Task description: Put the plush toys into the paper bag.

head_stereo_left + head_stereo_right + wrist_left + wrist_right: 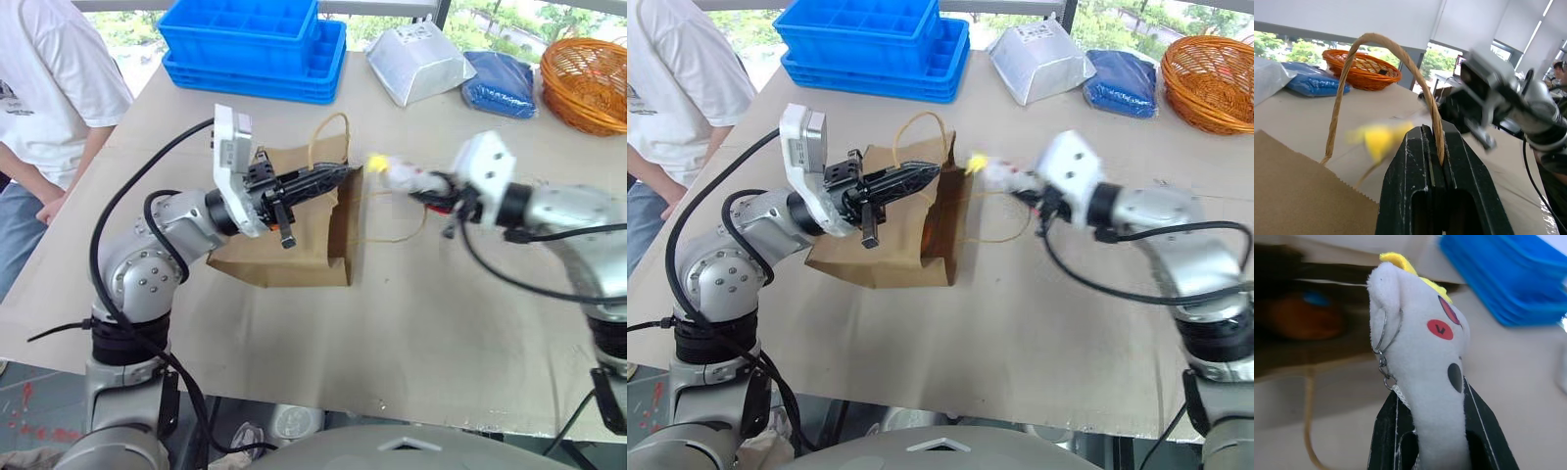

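The brown paper bag point(294, 235) lies on the table with its mouth facing right. My left gripper point(345, 173) is shut on one of the bag's cord handles point(1376, 39) at the upper edge of the mouth. A white plush toy point(1420, 357) with a yellow tuft and a red spot sits in my right gripper point(431, 188), which is shut on it. The toy's tuft end point(380, 163) is just outside the bag's mouth. In the right wrist view a brown plush toy point(1303, 318) with a blue mark rests inside the dark bag.
Stacked blue crates point(250, 44) stand at the back, with a silver foil pouch point(416, 61), a blue bag point(500, 83) and a wicker basket point(588, 83) to their right. A person in a white shirt point(49, 88) stands at the table's left edge.
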Available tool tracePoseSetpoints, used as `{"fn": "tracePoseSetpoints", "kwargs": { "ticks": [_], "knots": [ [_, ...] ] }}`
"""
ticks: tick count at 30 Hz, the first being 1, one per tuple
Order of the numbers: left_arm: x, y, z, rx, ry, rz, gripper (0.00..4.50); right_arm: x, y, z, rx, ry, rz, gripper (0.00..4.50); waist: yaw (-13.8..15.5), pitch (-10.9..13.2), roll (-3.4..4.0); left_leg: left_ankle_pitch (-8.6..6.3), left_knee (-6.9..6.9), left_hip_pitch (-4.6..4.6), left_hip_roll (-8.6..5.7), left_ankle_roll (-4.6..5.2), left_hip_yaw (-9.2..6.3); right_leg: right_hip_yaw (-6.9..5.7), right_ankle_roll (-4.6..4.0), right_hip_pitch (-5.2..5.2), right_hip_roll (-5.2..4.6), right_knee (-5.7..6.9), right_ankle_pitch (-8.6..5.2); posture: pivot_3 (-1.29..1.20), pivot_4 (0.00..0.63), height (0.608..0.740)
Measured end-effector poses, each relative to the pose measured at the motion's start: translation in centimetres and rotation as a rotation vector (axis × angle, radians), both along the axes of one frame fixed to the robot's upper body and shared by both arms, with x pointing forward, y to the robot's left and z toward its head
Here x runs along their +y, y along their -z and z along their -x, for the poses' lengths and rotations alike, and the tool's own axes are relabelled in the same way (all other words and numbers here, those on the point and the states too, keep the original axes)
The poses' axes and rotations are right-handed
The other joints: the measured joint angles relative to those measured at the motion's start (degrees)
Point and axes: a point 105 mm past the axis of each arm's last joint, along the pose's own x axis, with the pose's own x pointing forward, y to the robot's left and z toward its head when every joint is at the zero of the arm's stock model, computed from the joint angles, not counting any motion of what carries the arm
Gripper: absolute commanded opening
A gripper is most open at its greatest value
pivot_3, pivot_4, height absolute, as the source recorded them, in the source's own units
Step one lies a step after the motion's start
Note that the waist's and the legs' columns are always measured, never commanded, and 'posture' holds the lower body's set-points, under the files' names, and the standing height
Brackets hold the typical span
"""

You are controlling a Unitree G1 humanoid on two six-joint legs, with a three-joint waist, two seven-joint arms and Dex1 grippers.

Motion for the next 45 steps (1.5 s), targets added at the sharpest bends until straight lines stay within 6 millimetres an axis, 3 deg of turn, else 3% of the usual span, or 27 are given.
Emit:
{"fn": "tracePoseSetpoints", "kwargs": {
  "ticks": [8,16,17,18,19,23,26,28,30,38,41,45],
  "knots": [
    [0.1,-0.4,-0.1,-0.013,-0.005,0.007,0.0,4.0,1.3,0.4,-0.187,-0.263,0.153,0.04,-0.45,0.02,-0.01,0.01,0.01,0.06,0.01,-0.02,-0.05,-0.03,-0.01,0.0,-0.01,0.06,0.0,0.0,0.15,0.74],
    [-0.6,-0.8,-0.1,-0.021,0.017,0.02,0.0,10.6,1.5,0.2,-0.465,-0.519,0.268,0.04,-1.29,0.02,-0.02,0.03,0.04,0.06,0.01,-0.06,-0.09,-0.05,-0.02,0.0,-0.02,0.11,0.01,0.0,0.15,0.74],
    [-0.7,-0.7,-0.1,-0.017,0.019,0.019,0.0,11.2,1.8,0.4,-0.472,-0.545,0.269,0.86,-1.24,0.02,-0.02,0.03,0.05,0.02,0.0,-0.06,-0.16,-0.06,-0.02,0.01,-0.02,0.1,0.01,0.0,0.15,0.74],
    [-0.8,-0.7,-0.1,-0.015,0.016,0.02,0.0,11.4,2.2,0.5,-0.465,-0.556,0.271,1.15,-1.19,0.02,-0.02,0.03,0.07,-0.02,-0.01,-0.06,-0.2,-0.07,-0.02,0.01,-0.04,0.09,0.01,0.0,0.15,0.74],
    [-0.8,-0.7,-0.2,-0.014,0.013,0.019,0.0,11.4,2.4,0.5,-0.458,-0.559,0.271,1.74,-1.11,0.03,-0.02,0.03,0.07,-0.05,-0.02,-0.06,-0.22,-0.09,-0.02,0.01,-0.05,0.06,0.02,0.0,0.15,0.74],
    [-0.7,-0.6,-0.2,-0.009,0.003,0.019,0.0,10.8,3.3,0.5,-0.431,-0.562,0.272,3.59,-1.14,0.02,-0.02,0.03,0.07,-0.03,-0.05,-0.06,-0.24,-0.11,-0.02,0.03,-0.09,0.06,0.02,0.0,0.15,0.74],
    [-0.6,-0.3,0.0,-0.005,0.001,0.014,0.0,9.5,3.4,0.4,-0.399,-0.529,0.256,3.59,-1.29,0.03,-0.01,0.03,0.07,-0.02,-0.05,-0.06,-0.27,-0.12,-0.03,0.03,-0.1,0.09,0.02,0.0,0.15,0.74],
    [-0.1,0.3,0.0,0.015,-0.018,0.005,0.0,6.8,3.0,0.1,-0.313,-0.454,0.233,3.59,-1.09,0.03,-0.01,0.03,0.08,-0.04,-0.05,-0.06,-0.28,-0.13,-0.03,0.04,-0.12,0.07,0.02,0.0,0.15,0.74],
    [0.3,0.4,-0.1,0.017,-0.035,0.003,0.0,4.7,1.8,-0.5,-0.241,-0.349,0.19,3.59,-1.13,0.04,-0.01,0.03,0.07,-0.03,-0.05,-0.06,-0.28,-0.13,-0.03,0.04,-0.13,0.08,0.02,0.0,0.15,0.74],
    [0.5,0.8,-0.1,0.007,-0.05,-0.007,0.0,0.4,-1.6,-0.8,0.027,-0.005,0.012,3.59,-1.34,0.04,0.0,0.04,0.06,0.01,-0.04,-0.07,-0.3,-0.13,-0.05,0.04,-0.15,0.18,0.01,0.0,0.15,0.74],
    [0.4,0.9,-0.1,-0.003,-0.054,-0.009,0.0,-1.7,-1.2,-1.1,0.222,0.178,-0.083,3.59,-1.13,0.04,0.0,0.04,0.05,0.0,-0.05,-0.07,-0.3,-0.13,-0.05,0.04,-0.17,0.17,0.02,0.0,0.15,0.74],
    [0.3,0.7,0.0,-0.022,-0.055,0.001,0.0,-3.0,1.8,-0.1,0.623,0.34,-0.262,3.59,-1.15,0.03,0.0,0.03,0.02,0.0,-0.05,-0.06,-0.3,-0.12,-0.06,0.03,-0.16,0.18,0.02,0.0,0.15,0.74]
  ]
}}
